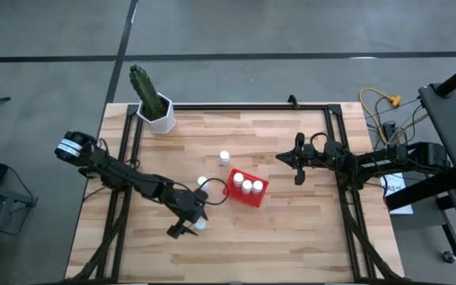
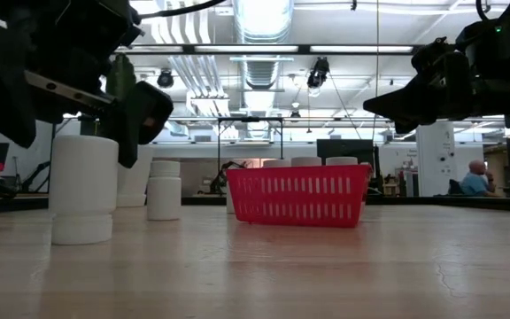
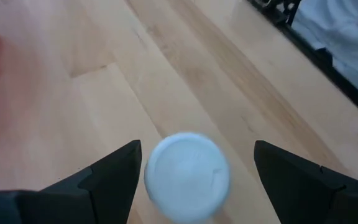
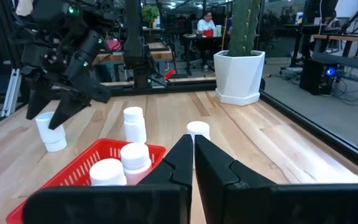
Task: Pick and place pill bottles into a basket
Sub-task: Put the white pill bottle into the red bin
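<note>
Pill bottle [image 3: 187, 175] nearest the front edge of the table stands upside down, cap down, directly below the left gripper [image 1: 187, 222]. Its long axis is vertical. The left wrist view looks down onto the round base, which lies between the two dark fingers [image 3: 114, 171]. Both fingers stand spread wide, one on each side of the base, with clear wood showing between each finger and the bottle. No contact is visible.

The low view shows the same bottle [image 2: 83, 189] on the wood with the left gripper hanging by its upturned base. The judgement is that a straight descent, followed by closure, would seat the bottle between the fingers; no sideways correction looks necessary.

The red basket [image 1: 236, 198] sits near the centre of the table, between the two arms, and lies toward the right arm from this bottle. Three bottles [image 1: 247, 186] already stand in it. Two more bottles [image 1: 225, 157] stand on the table toward the back edge, near the basket.

The right gripper [image 1: 297, 161] waits above the table beside the right edge, fingers pressed together and holding nothing. The left arm is clearly the nearer one to the target bottle.
</note>
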{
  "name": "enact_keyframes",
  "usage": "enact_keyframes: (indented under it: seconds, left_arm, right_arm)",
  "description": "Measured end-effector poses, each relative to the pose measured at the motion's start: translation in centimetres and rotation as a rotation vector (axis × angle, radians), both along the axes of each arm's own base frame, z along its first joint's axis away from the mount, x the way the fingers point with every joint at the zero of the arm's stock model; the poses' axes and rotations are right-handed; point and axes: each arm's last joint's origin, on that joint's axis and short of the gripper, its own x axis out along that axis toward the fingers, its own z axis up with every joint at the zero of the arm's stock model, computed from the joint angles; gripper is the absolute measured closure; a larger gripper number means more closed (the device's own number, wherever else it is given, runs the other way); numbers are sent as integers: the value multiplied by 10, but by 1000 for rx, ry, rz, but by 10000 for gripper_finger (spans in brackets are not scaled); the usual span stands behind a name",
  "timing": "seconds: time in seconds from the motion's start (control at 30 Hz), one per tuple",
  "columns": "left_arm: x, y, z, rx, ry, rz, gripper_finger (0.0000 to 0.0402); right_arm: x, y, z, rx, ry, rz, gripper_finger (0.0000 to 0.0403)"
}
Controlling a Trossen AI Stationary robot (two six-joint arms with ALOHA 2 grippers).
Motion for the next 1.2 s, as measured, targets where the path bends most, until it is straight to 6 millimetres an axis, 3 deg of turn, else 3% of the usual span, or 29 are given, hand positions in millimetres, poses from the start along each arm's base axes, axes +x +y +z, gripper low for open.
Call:
enact_keyframes:
  seconds: [0.53,0.83,1.2]
  left_arm:
    - [-2,2,-2,39,40,27,110]
    - [8,-1,20,84,97,42,110]
    - [11,-2,29,97,116,47,110]
  right_arm:
    - [0,0,0,0,0,0,394]
    - [0,0,0,-1,0,0,394]
    - [0,0,0,-12,1,8,394]
